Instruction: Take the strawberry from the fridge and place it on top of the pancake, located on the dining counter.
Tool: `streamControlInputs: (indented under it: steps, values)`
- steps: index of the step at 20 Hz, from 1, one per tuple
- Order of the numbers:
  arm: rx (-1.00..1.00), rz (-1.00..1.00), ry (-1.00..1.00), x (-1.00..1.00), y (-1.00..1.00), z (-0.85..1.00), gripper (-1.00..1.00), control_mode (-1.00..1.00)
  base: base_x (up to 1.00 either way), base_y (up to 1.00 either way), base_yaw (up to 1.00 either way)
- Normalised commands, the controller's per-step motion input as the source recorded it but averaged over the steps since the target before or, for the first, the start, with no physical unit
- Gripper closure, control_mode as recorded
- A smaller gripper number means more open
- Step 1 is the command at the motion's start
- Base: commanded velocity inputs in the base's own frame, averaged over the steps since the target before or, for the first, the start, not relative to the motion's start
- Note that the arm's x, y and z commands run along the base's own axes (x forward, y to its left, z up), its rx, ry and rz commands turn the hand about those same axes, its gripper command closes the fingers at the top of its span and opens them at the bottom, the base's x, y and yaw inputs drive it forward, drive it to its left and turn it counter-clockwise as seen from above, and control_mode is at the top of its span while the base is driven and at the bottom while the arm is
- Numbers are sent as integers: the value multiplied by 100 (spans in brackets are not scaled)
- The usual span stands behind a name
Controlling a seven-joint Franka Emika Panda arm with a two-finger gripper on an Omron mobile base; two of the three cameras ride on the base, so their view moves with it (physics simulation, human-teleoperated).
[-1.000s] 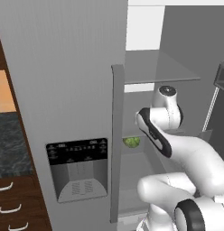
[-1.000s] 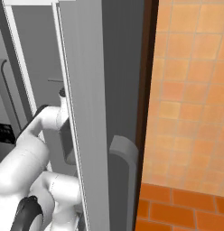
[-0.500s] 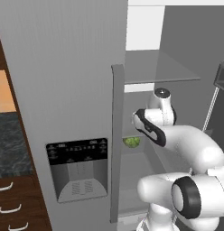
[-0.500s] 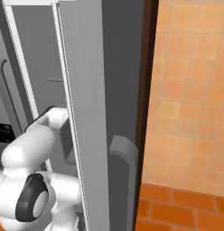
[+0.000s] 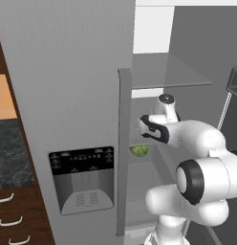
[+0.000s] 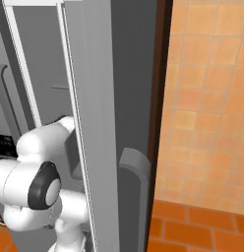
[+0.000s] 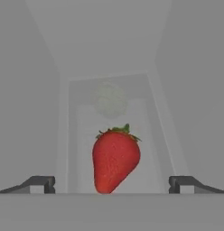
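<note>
Claw: claw point(image 7: 112, 184) spread fully wide, holding nothing, its two tips either side of the strawberry
Strawberry: strawberry point(image 7: 115, 159) upright between the tips, stem end up, touching neither
Fridge: fridge point(image 5: 77, 95) right door open; strawberry inside on a clear shelf
Green ball: leafy ball point(image 7: 111, 100) behind the strawberry, deeper in the fridge

The fridge point(image 5: 77, 86) is seen with its door handle point(image 5: 123, 148) just right of the water dispenser point(image 5: 82, 179), and the arm point(image 5: 187, 139) is reached into the open compartment to the right of that handle, below a shelf point(image 5: 168, 76). A leafy ball point(image 5: 139, 150) is located low in the compartment, just beside the handle and under the arm. In the hand view, the strawberry point(image 7: 115, 158) is placed centrally between the two wide-set fingertips point(image 7: 41, 182) of the gripper point(image 7: 112, 184), with the leafy ball point(image 7: 110, 100) set behind it, further into the fridge.
</note>
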Motion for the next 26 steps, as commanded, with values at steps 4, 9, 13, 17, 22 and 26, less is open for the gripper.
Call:
streamControlInputs:
  steps: [4, 9, 13, 17, 22, 26]
  values:
    - [0, 1, 5, 43, -8, -20, -100, -100, 0, 0, 0]
    - [0, 1, 2, 30, -5, -24, -100, -100, 0, 0, 0]
    - [0, 2, 0, 6, 0, -36, -100, -100, 0, 0, 0]
    - [0, 3, 0, 0, 0, -44, -100, -100, 0, 0, 0]
    - [0, 4, 0, -6, 0, -51, -100, -100, 0, 0, 0]
    - [-1, 4, -1, -24, 0, -58, -100, -100, 0, 0, 0]
